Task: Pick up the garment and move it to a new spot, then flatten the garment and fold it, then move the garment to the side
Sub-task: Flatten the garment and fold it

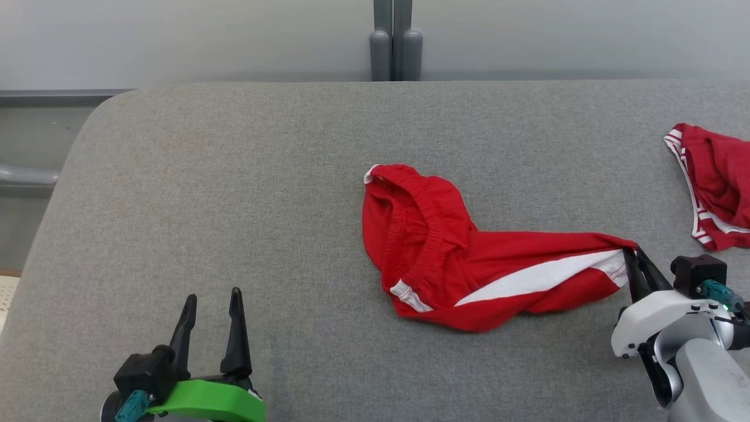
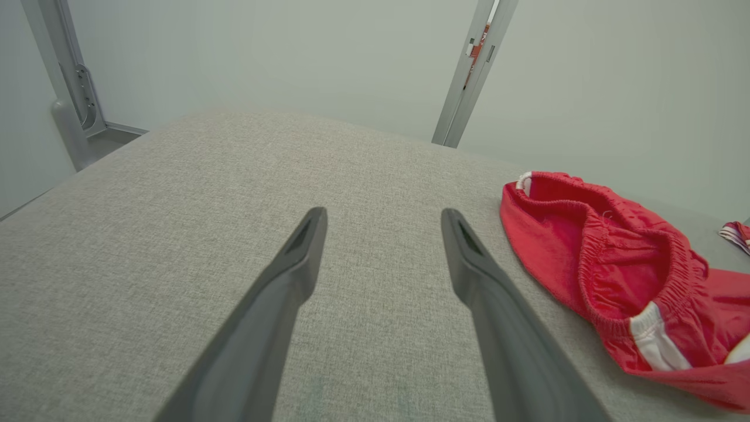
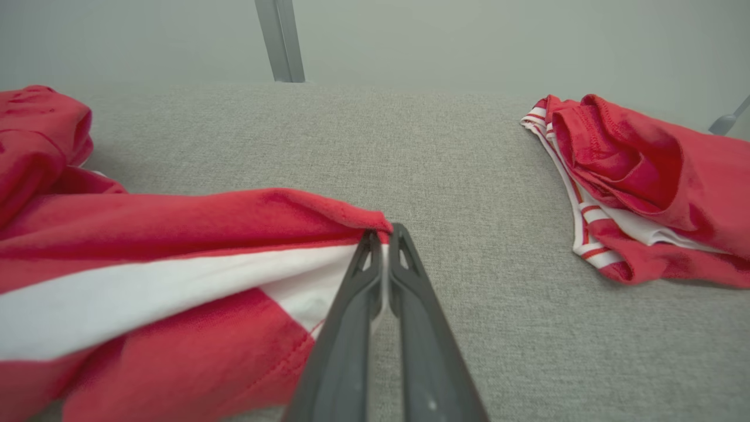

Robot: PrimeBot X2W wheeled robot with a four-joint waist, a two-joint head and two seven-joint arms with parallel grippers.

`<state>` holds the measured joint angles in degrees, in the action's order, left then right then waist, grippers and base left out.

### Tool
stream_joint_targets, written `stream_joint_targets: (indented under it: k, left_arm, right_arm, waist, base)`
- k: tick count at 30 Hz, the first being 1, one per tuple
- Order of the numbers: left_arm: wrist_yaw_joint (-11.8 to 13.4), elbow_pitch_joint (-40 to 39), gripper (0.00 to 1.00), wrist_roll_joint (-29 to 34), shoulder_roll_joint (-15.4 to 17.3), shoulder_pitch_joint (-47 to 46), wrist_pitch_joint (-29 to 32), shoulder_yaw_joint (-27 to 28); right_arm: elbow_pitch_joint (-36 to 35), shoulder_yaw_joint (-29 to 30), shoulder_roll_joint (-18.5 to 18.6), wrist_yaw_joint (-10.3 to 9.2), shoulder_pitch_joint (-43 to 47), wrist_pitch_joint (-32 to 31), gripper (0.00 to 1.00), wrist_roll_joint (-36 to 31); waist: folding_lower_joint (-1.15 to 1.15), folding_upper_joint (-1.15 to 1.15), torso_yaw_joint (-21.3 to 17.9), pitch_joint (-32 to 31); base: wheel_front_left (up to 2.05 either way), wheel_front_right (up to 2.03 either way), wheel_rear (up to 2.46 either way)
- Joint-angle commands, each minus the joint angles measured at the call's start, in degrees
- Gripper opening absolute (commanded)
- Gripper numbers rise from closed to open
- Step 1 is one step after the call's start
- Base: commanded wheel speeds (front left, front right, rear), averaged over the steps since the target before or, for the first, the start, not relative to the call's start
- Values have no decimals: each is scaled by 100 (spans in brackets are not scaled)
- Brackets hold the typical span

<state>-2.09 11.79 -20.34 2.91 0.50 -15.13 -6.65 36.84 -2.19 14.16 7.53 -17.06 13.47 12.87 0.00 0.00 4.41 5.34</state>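
Right now the red shorts (image 1: pixel 469 264) lie crumpled a little right of the grey table's (image 1: pixel 234 176) middle. Their elastic waistband is bunched open on the side toward the table's centre. One leg, with a white side stripe, is drawn out toward the table's right end. At the tip of that leg the right gripper (image 1: pixel 633 253) has its two dark fingers pressed together on the hem. In the right wrist view the fingertips (image 3: pixel 369 252) meet at the red edge fold where the white stripe ends, with cloth pinched between them, and the fabric there sits low against the table top. The left gripper (image 1: pixel 212 296) is at the table's near edge, left of centre, well apart from the shorts. Its fingers are spread wide, and the left wrist view has bare grey table cloth between the two tips. A second red garment (image 1: pixel 718 181) with white striped trim lies heaped at the table's right end, farther back and apart from the shorts. A grey post (image 1: pixel 395 53) stands behind the table's far edge.
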Motion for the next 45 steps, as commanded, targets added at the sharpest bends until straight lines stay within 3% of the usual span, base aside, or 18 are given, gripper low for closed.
stream_joint_targets:
  k: [1,2,9,16,27,37,45]
  left_arm:
    - [-35,14,100,63,9,-92,0,-4]
    - [-37,18,100,65,8,-100,0,-8]
    - [-19,40,100,64,6,-106,0,-37]
    - [-109,81,100,158,30,-130,0,-166]
    - [-496,476,100,404,140,-733,523,-1382]
    - [-544,964,100,-17,360,-1475,764,-2656]
    - [-514,1587,100,-302,410,-1919,622,-2707]
  right_arm:
    - [52,17,-36,-8,-71,44,54,-34]
    - [93,30,-63,-8,-87,52,100,-15]
    - [-33,158,-90,-8,61,143,100,26]
    - [-813,372,-239,-8,375,173,100,-106]
    - [-1611,173,-582,-8,555,171,100,-239]
    - [-1719,70,-670,-8,552,172,100,-233]
    - [-1734,40,-707,-8,519,173,100,-229]
  waist:
    - [0,0,-34,27]
    - [0,0,-51,30]
    - [0,0,-154,-6]
    - [0,0,-342,-51]
    - [0,0,-652,-4]
    - [0,0,-981,125]
    - [0,0,-1149,221]
  base:
    - [0,0,0]
    - [0,0,0]
    - [0,0,0]
    - [0,0,0]
    - [0,0,0]
    - [0,0,0]
    - [0,0,0]
